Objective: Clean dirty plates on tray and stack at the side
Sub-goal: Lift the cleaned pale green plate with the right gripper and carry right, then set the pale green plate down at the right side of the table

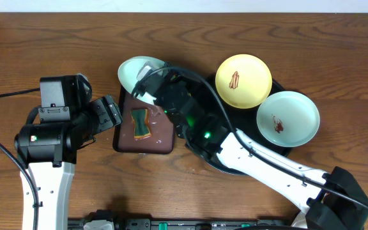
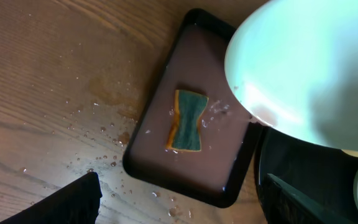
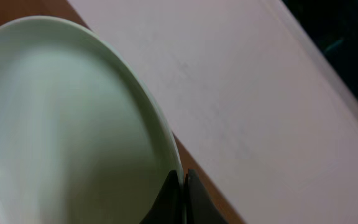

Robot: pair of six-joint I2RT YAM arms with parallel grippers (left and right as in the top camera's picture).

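Note:
A pale mint-white plate point(image 1: 133, 70) is held tilted over the far end of the dark-brown rectangular tray point(image 1: 161, 144). My right gripper point(image 1: 147, 88) is shut on its rim, as the right wrist view shows, with the fingers point(image 3: 182, 186) pinching the plate's edge point(image 3: 73, 124). The plate also shows in the left wrist view point(image 2: 309, 68). The large round black tray point(image 1: 291, 87) holds a pale yellow plate point(image 1: 243, 80) and a mint-white plate point(image 1: 287, 118), each with a red-brown smear. My left gripper point(image 1: 112, 114) is open and empty left of the brown tray.
A green-and-yellow sponge point(image 1: 140, 123) lies in the brown tray's shallow water and also shows in the left wrist view point(image 2: 188, 120). Water droplets point(image 2: 104, 130) dot the wooden table beside that tray point(image 2: 191, 180). My right arm crosses over the black tray's left part.

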